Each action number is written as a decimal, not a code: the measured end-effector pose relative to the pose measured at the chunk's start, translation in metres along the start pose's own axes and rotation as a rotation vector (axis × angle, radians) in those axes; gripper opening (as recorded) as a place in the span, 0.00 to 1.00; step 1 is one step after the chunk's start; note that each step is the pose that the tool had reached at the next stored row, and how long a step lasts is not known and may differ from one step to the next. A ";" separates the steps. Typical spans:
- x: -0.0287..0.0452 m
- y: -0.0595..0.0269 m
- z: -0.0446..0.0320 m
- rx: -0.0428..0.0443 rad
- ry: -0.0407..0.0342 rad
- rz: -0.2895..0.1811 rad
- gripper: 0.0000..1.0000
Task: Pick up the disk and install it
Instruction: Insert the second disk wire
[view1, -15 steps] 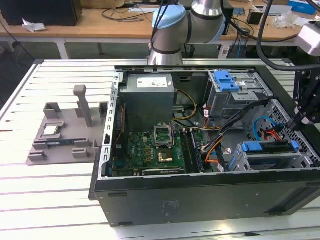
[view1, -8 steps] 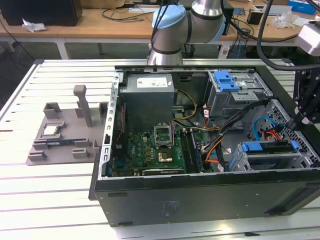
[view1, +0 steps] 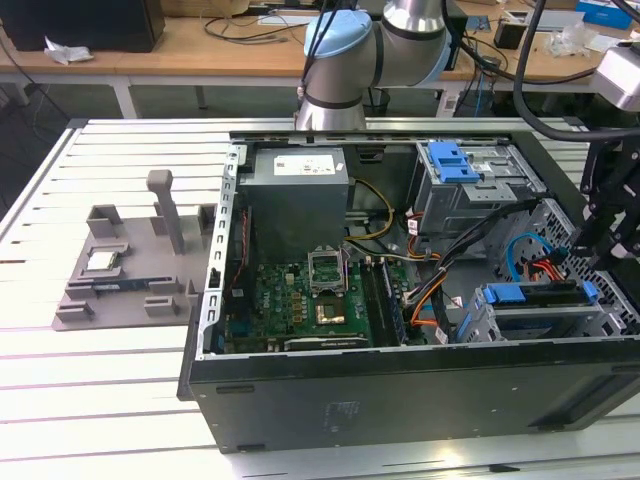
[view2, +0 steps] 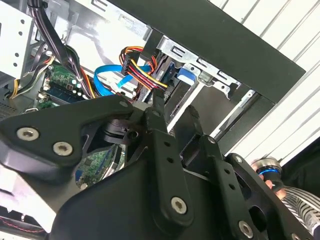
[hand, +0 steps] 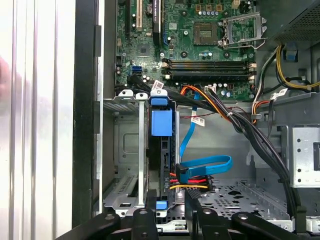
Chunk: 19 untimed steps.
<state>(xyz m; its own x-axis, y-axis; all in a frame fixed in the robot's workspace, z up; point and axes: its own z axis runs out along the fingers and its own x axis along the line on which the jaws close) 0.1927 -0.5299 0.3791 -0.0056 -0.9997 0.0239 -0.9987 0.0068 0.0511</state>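
disk (hand: 161, 150) sat on edge inside the drive cage (hand: 125, 150) at the front corner of the open computer case (view1: 400, 400), its blue rail (hand: 161, 122) and blue end tabs showing along the top. in the exterior view you could see the same blue rail (view1: 535, 295) running across the cage near the case's right end, close to the front wall. in the first wrist view the disk had a metal cage wall just beside it on one side and an open bay beyond that, so you had little room sideways. on the other side a blue flat cable (hand: 205, 167) looped close to it, and a red, yellow and black power lead (hand: 192, 182) met the disk's end. a thick bundle of black cables (hand: 250, 135) crossed the open floor of the case between the disk and the second cage (hand: 300, 155), passing close to the disk's inner end. the motherboard (hand: 200, 45) lay clear further in.

your gripper (hand: 172, 212) hung right over the end of the disk, above the case's right end in the exterior view (view1: 605, 225). its black fingers (hand: 145, 220) stood on either side of the disk's edge, parted with a gap between them. you could not tell whether the pads touched the rails. in the second wrist view the fingers (view2: 162, 135) pointed down at the cable plugs, and nothing was lifted.
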 end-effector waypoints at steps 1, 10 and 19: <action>0.0000 0.0003 -0.0001 0.0000 0.0002 0.000 0.36; 0.0000 0.0221 0.0011 -0.0001 0.0000 0.000 0.36; 0.0000 0.0285 0.0043 0.0000 0.0001 0.000 0.36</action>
<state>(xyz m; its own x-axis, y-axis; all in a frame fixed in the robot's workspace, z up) 0.1640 -0.5297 0.3763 -0.0055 -0.9997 0.0240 -0.9987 0.0068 0.0511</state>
